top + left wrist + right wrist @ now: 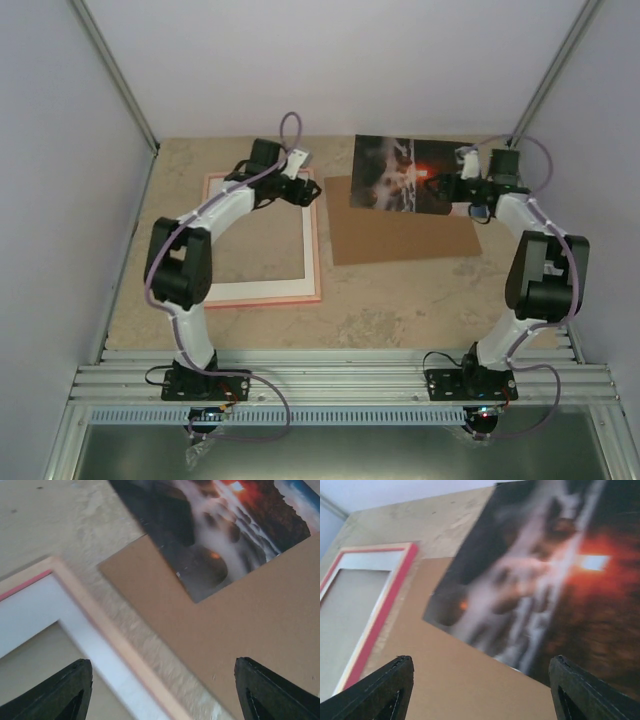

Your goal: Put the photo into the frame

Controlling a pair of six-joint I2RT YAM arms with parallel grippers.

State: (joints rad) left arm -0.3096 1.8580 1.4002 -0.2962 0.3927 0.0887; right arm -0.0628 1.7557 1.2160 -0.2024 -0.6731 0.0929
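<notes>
On the far right, photo overlaps far edge of cardboard sheet; right fingers open. Bare surface separates sheet from frame; left fingers open.

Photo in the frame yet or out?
Out: the photo lies face-up partly over the cardboard sheet, apart from the empty frame.

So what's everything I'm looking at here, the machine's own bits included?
table: one, beige, under everything
cardboard sheet: one, brown, right of centre, flat on the table
photo: one, dark landscape with an orange-red glow, far right, partly on the cardboard sheet
frame: one, pink edge with a white inner border, left, flat, nothing in it
left arm, right arm: two, white and black, bolted at the near edge
left gripper: black fingers, open, over the frame's far right corner
right gripper: black fingers, open, over the photo's right part
</notes>
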